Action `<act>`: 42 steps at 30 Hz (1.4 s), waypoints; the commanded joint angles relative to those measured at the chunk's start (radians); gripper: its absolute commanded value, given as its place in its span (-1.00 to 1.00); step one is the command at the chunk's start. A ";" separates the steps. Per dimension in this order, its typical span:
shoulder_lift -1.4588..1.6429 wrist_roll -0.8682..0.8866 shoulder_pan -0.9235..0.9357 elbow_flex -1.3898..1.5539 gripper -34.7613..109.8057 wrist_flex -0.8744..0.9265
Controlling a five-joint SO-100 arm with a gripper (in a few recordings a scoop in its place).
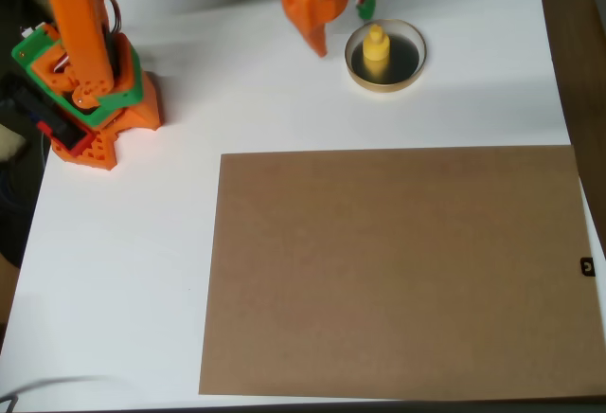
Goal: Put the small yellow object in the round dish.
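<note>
SCENE: tiny bright yellow plastic knobbed piece (377, 45) stood upright inside the shallow tan-rimmed round dish (413, 67) on the white tabletop (142, 261) | CLAW: orange claw (336, 26) beside the dish, holding nothing (opening unclear) | STEP: placement looked done; best withdrawn straight up, clear of the rim.

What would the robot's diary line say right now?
yellow object: upright in round dish | pincer: left of dish, holding nothing | brown board: bare

One small yellow object (377, 46), one round dish (413, 71), one brown board (398, 271), seemingly cardboard.
</note>
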 commanded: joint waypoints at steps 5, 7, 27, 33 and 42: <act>0.253 -0.137 0.307 0.183 -0.18 -0.046; 0.288 -0.175 0.400 0.232 -0.18 -0.064; 0.430 0.078 1.074 0.365 -0.17 -0.364; 0.541 0.201 1.209 0.508 -0.17 -0.509; 0.879 0.337 1.367 0.790 -0.15 -0.646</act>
